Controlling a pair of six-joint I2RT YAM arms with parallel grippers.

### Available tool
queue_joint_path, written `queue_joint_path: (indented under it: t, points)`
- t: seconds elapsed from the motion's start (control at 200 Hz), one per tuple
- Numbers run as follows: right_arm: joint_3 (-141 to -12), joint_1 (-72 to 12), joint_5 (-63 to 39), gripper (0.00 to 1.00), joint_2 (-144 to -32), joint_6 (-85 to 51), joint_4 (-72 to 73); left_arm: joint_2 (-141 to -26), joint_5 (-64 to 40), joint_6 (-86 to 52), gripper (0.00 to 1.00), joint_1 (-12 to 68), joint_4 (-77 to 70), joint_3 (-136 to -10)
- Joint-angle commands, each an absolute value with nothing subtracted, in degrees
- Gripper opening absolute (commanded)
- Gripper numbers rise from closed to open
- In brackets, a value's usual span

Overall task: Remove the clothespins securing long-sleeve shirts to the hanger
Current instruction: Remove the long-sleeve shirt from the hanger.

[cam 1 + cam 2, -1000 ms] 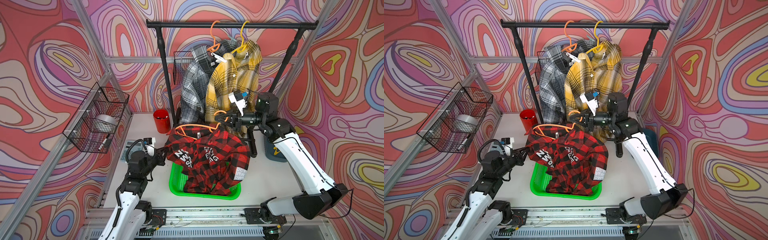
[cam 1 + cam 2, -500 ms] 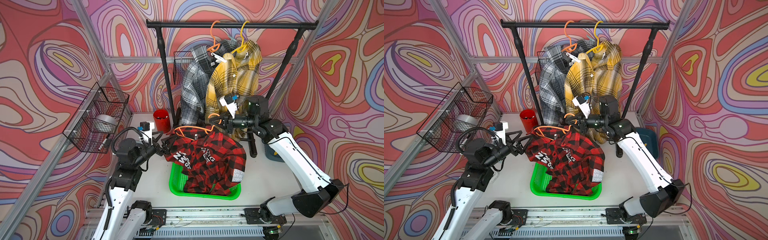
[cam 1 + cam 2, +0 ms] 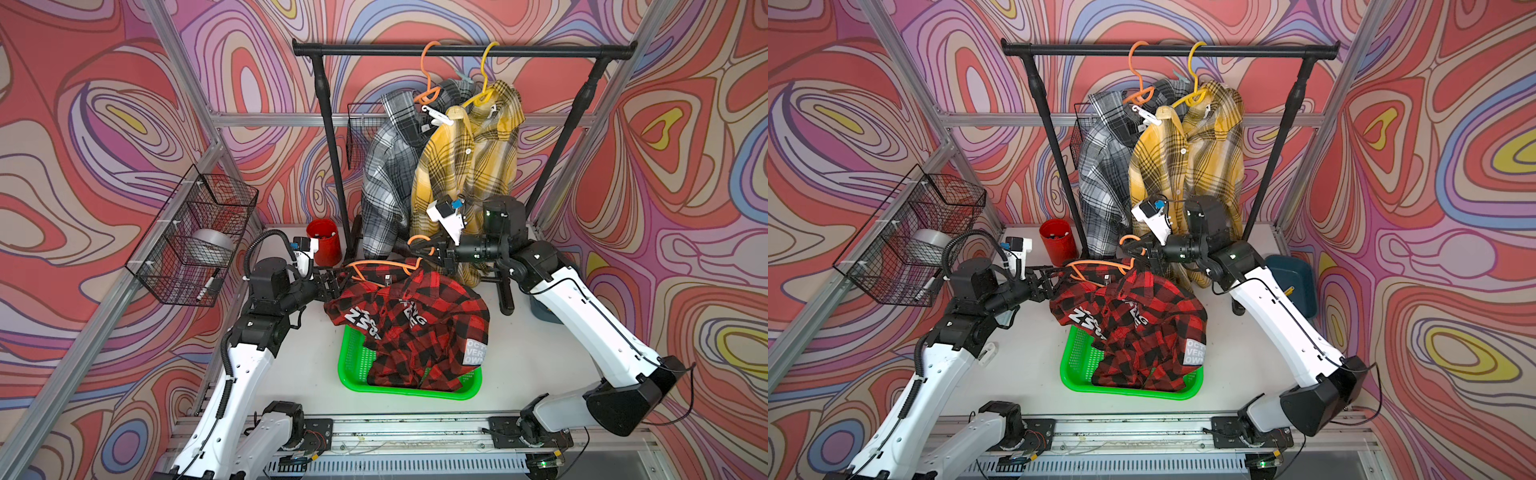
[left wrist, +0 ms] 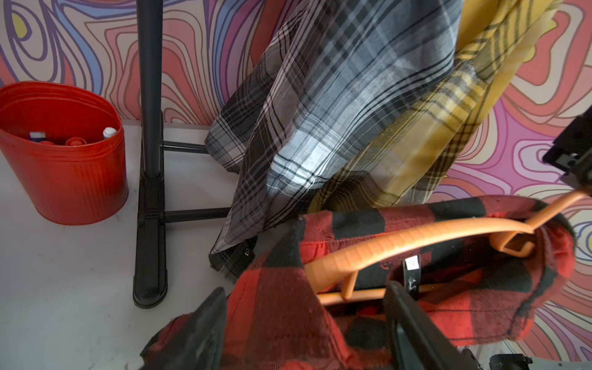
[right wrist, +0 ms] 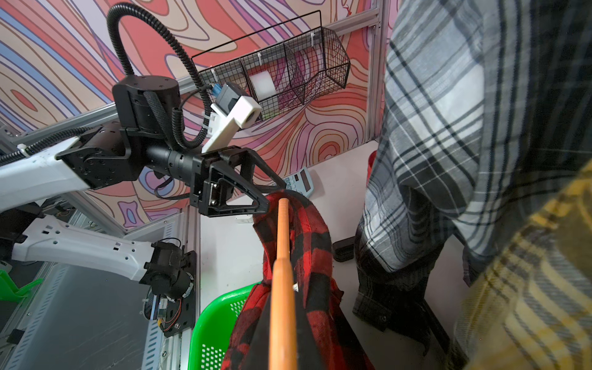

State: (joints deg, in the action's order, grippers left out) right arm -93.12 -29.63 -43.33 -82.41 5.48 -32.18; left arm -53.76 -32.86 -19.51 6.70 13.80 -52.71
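Holding a red-and-black checked flannel shirt (image 3: 415,324) on its orange plastic hanger (image 3: 374,264) above the green plastic basket (image 3: 348,374).
Clamped on the hanger's hook is the right gripper (image 3: 434,254); the left gripper (image 3: 332,286) stands part open, jaws straddling the shirt's shoulder. No clothespin shows on this shirt; a white plastic clothespin (image 3: 437,117) sits high behind the basket. Closing on cloth alone could drag the shirt off.

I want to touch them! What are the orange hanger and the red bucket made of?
The orange hanger looks like smooth moulded plastic: soft shine, rounded edges. The red bucket seems thin painted metal, judging by fine ridges and glossy walls, though it might be plastic.
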Motion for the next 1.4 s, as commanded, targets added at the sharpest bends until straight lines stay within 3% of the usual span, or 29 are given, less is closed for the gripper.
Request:
queue_joint_path:
  t: [0.0,0.08,0.25,0.586,0.676,1.032,1.262,1.397]
  points:
    - [-93.8,-30.0,-43.1,0.00,-81.0,6.7,-32.3,-54.3,-32.5,-19.3,0.53,6.6,14.7,-54.7]
    - [-93.9,-30.0,-43.2,0.00,-80.8,6.9,-32.3,-54.4,-32.2,-19.3,0.34,6.6,14.8,-54.7]
    - [-93.8,-30.5,-43.7,0.00,-80.6,7.2,-32.1,-55.1,-31.8,-20.2,0.12,6.6,14.0,-54.2]
    - [-93.3,-31.2,-43.6,0.00,-79.7,7.2,-31.7,-59.0,-34.0,-20.7,0.08,6.7,18.0,-56.6]
    - [-93.3,-31.3,-44.0,0.00,-79.4,7.1,-31.1,-59.8,-34.2,-20.4,0.00,6.7,19.4,-57.5]
    - [-93.6,-31.3,-46.6,0.00,-77.7,7.4,-30.7,-59.9,-23.5,-17.5,0.00,6.8,25.8,-58.3]
    - [-93.9,-31.2,-44.0,0.00,-76.1,7.8,-31.4,-57.7,-21.2,-17.0,0.00,6.7,27.8,-55.8]
    - [-93.9,-31.2,-40.9,0.00,-75.9,6.6,-30.6,-54.2,-25.1,-18.4,0.00,6.8,25.4,-51.8]
